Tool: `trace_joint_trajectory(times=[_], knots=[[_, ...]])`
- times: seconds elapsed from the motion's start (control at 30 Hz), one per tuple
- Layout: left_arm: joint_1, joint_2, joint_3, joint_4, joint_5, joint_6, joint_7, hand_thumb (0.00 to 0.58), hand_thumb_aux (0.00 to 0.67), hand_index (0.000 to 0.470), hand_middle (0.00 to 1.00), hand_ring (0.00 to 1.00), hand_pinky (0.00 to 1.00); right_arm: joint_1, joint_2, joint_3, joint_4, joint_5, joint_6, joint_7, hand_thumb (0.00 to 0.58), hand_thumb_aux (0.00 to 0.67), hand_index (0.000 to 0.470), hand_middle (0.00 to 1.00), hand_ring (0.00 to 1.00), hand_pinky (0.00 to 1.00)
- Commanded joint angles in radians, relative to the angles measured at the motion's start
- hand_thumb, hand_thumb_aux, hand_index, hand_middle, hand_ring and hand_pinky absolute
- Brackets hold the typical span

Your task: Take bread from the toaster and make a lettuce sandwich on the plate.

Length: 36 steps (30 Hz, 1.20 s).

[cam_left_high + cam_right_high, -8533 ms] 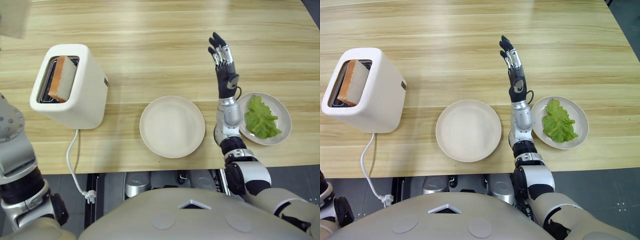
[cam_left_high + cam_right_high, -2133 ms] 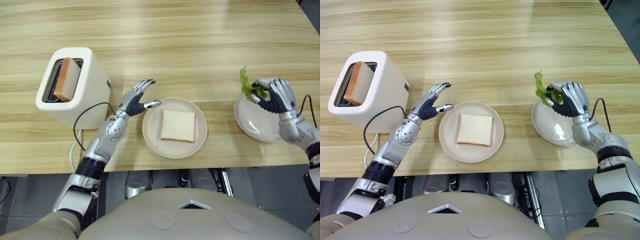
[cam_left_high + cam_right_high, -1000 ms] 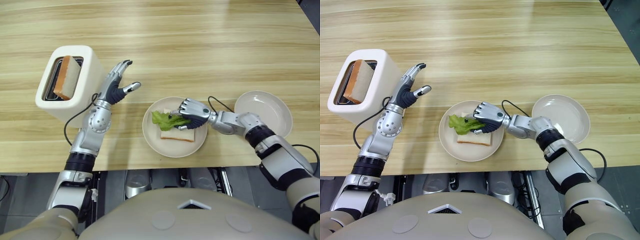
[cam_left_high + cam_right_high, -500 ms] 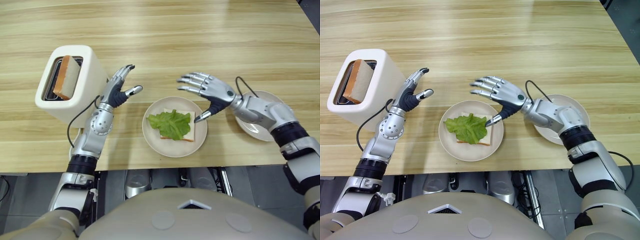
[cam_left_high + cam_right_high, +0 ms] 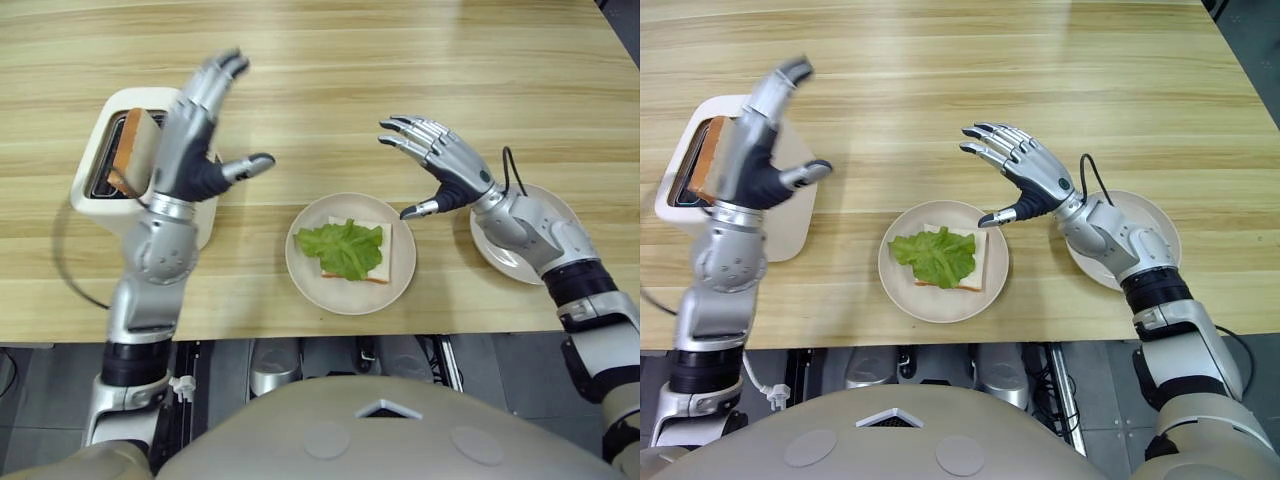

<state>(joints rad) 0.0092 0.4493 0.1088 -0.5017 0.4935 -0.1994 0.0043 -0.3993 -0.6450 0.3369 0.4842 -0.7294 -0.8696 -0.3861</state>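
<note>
Light wooden desk (image 5: pixel 400 80). At left, the toaster (image 5: pixel 90 207) holds a bread slice (image 5: pixel 130 150). The left hand (image 5: pixel 190 150) hovers beside it, spread and empty. The central plate (image 5: pixel 300 275) carries bread (image 5: pixel 398 240) topped with lettuce (image 5: pixel 345 248). The right hand (image 5: pixel 445 170), also spread and empty, hangs just right, by a side plate (image 5: pixel 520 268). A snagging slice could tip the toaster.

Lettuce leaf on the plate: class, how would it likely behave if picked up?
Probably floppy: the lettuce leaf is thin and ruffled, draping over the bread slice. Likely light, and easily torn at its crinkled edges.
</note>
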Motion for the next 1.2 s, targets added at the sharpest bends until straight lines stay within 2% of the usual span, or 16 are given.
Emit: trace_joint_trajectory(times=[0.03, 0.13, 0.33, 0.7, 0.73, 0.77, 1.0, 1.2], knots=[[0.051, 0.070, 0.174, 0.032, 0.094, 0.114, -0.006, 0.000, 0.000, 0.000, 0.00, 0.00, 0.00, 0.026, 0.014, -0.034, 0.000, 0.005, 0.017, -0.019, 0.000, 0.000, 0.000, 0.00, 0.00, 0.00], [0.110, 0.112, 0.224, 0.147, 0.174, 0.193, 0.002, 0.000, 0.000, 0.000, 0.00, 0.00, 0.00, 0.046, 0.015, -0.048, -0.034, -0.005, 0.024, -0.028, 0.000, 0.000, 0.000, 0.00, 0.00, 0.00], [0.196, 0.127, 0.219, 0.283, 0.260, 0.279, 0.040, 0.000, 0.000, 0.000, 0.00, 0.00, 0.00, 0.066, 0.026, -0.060, -0.039, -0.007, 0.028, -0.027, 0.000, 0.000, 0.000, 0.00, 0.00, 0.00], [0.212, 0.147, 0.196, 0.315, 0.287, 0.355, 0.028, 0.000, 0.000, 0.000, 0.00, 0.00, 0.00, 0.063, 0.029, -0.065, -0.030, -0.016, 0.020, -0.042, 0.000, 0.000, 0.000, 0.00, 0.00, 0.00], [0.211, 0.149, 0.190, 0.320, 0.286, 0.358, 0.020, 0.379, 0.276, 0.189, 0.00, 0.00, 0.00, 0.065, 0.028, -0.066, -0.030, -0.016, 0.018, -0.045, 0.000, 0.000, 0.000, 0.00, 0.00, 0.00], [0.212, 0.149, 0.181, 0.326, 0.285, 0.359, 0.013, 0.580, 0.670, 0.460, 0.00, 0.00, 0.00, 0.065, 0.028, -0.067, -0.031, -0.017, 0.018, -0.046, 0.000, 0.000, 0.000, 0.00, 0.00, 0.00], [0.192, 0.136, 0.139, 0.316, 0.284, 0.352, 0.025, 0.580, 0.670, 0.460, 0.00, 0.00, 0.00, 0.064, 0.029, -0.067, -0.029, -0.018, 0.018, -0.049, 0.000, 0.000, 0.000, 0.00, 0.00, 0.00], [0.132, 0.152, 0.210, 0.246, 0.281, 0.325, 0.124, 0.580, 0.670, 0.460, 0.00, 0.00, 0.00, 0.071, 0.030, -0.069, -0.024, -0.022, 0.021, -0.054, 0.000, 0.000, 0.000, 0.00, 0.00, 0.00]])
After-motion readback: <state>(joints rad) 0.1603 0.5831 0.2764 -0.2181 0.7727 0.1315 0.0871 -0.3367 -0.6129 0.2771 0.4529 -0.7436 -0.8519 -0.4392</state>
